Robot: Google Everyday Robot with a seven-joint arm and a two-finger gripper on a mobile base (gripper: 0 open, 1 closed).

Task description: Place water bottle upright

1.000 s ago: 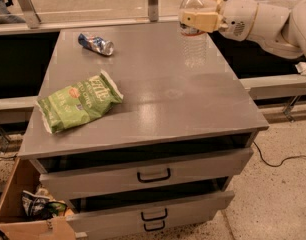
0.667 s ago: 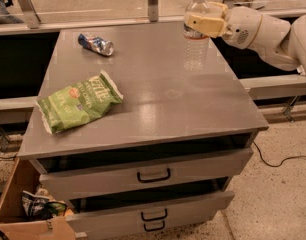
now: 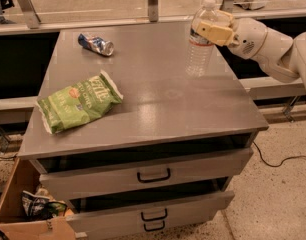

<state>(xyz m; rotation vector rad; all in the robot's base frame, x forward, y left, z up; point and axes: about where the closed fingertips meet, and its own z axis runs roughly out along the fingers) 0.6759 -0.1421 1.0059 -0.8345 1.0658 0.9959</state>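
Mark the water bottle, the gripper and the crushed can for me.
water bottle (image 3: pixel 199 59): camera view, on its clear ribbed lower body.
gripper (image 3: pixel 204 29): camera view, between its fingertips, shut around the bottle's upper part.
crushed can (image 3: pixel 96 44): camera view, middle of its side.

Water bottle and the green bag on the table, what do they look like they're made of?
The water bottle, gripped near its top by the hand at the back right of the table, looks like thin clear plastic: see-through, ribbed, with a white cap. The green bag looks like crinkled plastic film, probably matte; its creases and puffed shape suggest that.
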